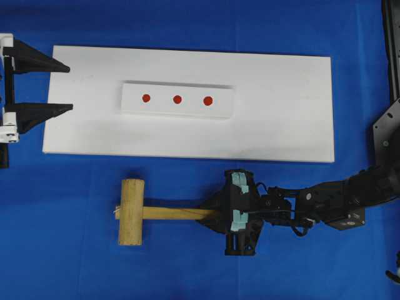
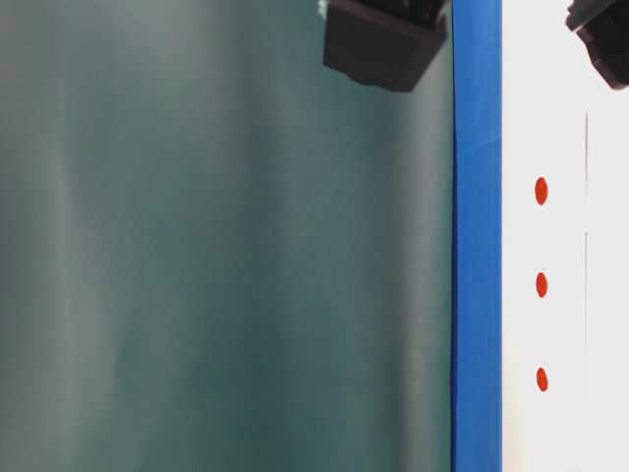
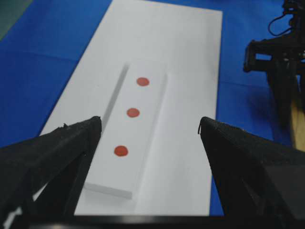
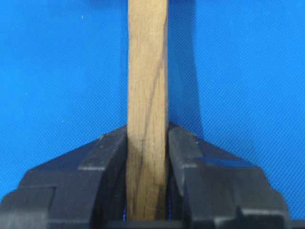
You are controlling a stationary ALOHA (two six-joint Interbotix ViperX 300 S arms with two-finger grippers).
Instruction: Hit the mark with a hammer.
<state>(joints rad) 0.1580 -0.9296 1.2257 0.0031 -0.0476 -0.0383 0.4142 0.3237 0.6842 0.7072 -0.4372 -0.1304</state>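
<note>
While the hammer [image 1: 132,212] lies flat, right hand [image 1: 211,214] grips its handle.

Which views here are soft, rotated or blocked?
Overhead: sharp, evenly lit. Table-level: turned sideways, a blurred grey-green surface filling most of it. Left wrist: the left gripper dark and out of focus. Right wrist: slightly soft; the right gripper and hammer fill it.
</note>
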